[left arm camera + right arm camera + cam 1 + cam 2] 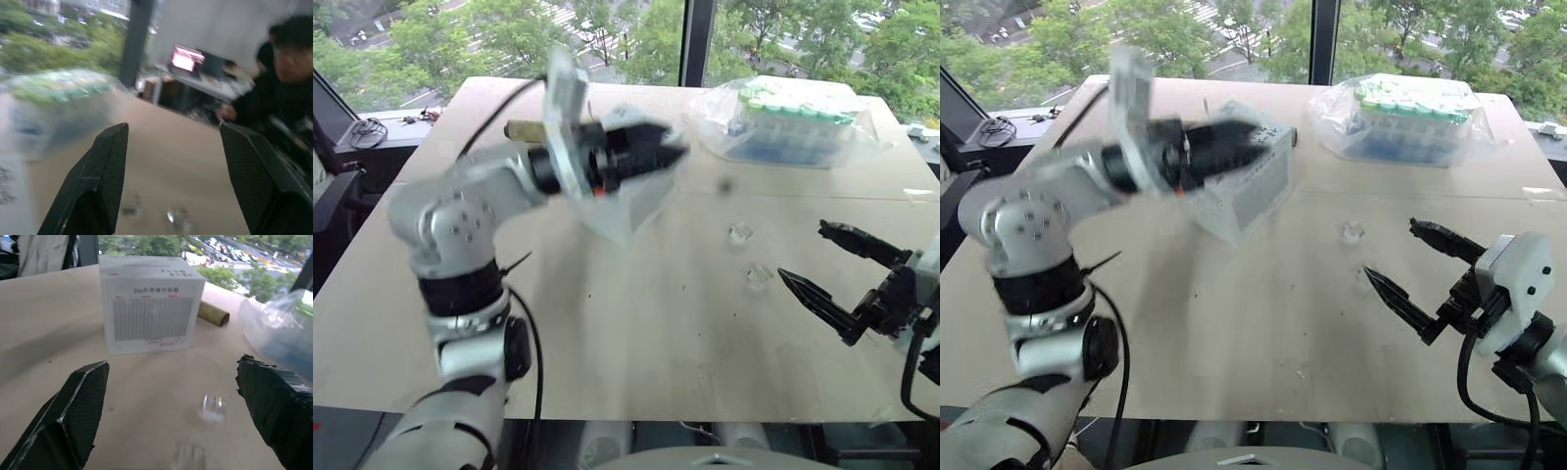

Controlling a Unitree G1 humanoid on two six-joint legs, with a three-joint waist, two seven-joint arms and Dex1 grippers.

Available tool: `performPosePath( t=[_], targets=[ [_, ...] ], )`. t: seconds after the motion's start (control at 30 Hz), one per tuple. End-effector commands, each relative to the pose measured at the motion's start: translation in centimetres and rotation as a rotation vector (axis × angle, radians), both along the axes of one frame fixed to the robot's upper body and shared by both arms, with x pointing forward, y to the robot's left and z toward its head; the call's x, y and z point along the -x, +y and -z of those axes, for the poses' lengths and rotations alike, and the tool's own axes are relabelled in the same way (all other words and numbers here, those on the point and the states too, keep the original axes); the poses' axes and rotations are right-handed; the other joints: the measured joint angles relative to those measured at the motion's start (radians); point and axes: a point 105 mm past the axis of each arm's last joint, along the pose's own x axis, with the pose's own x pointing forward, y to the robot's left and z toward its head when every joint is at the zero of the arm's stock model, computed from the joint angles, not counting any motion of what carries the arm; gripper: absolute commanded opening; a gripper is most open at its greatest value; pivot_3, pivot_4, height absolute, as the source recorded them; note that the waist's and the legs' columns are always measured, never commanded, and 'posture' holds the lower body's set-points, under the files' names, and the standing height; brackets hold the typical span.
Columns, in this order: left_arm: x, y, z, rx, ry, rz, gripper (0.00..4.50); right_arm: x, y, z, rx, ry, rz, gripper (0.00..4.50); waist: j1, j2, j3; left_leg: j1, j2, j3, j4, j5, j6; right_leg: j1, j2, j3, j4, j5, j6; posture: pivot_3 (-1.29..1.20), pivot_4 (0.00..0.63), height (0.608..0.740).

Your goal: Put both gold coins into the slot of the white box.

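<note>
The white box (641, 206) stands on the table at the middle back, its printed face (149, 316) turned toward my right gripper. My left gripper (664, 149) hovers in front of the box's top, pointing right; its fingers (105, 166) are open with nothing between them. Low at the right, my right gripper (803, 255) is open and empty, aimed at the box from a distance. The gold coins are out of view.
Two small clear plastic blocks (740, 233) (759, 277) lie between the box and my right gripper. A clear bag of green-capped tubes (793, 119) sits at the back right. A gold-brown cylinder (213, 313) lies behind the box. A person (288, 73) sits beyond the table's right side.
</note>
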Motion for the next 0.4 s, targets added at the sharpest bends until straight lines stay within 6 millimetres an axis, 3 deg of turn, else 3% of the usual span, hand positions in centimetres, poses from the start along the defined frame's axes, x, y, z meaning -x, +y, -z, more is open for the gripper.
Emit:
performPosePath(
  t=[0.03,0.23,0.4],
  targets=[
    [2.3,0.9,2.1,-0.067,-0.049,0.048,2.98,1.5,-0.9,0.9,0.054,0.011,0.03,4.5,0.002,0.001,-0.001,0.001,0.0,0.0,0.0,0.0,0.0,0.0,0.0,0.0,0.0,-0.001,-0.001,0.0,0.15,0.74],
    [3.8,5.3,8.7,-0.212,0.007,-0.047,2.98,3.8,-4.1,3.2,0.131,0.102,0.122,4.5,0.001,0.002,-0.003,0.003,0.003,0.001,0.0,0.0,0.0,0.001,-0.001,0.001,0.0,-0.003,0.0,0.0,0.15,0.74],
    [3.8,7.6,12.1,-0.251,0.04,-0.166,2.98,4.4,-6.0,4.1,0.173,0.121,0.168,4.5,0.003,0.001,-0.004,0.001,0.004,0.0,0.0,-0.003,-0.005,0.0,-0.011,0.0,-0.002,-0.003,0.0,0.0,0.15,0.74]
  ],
)
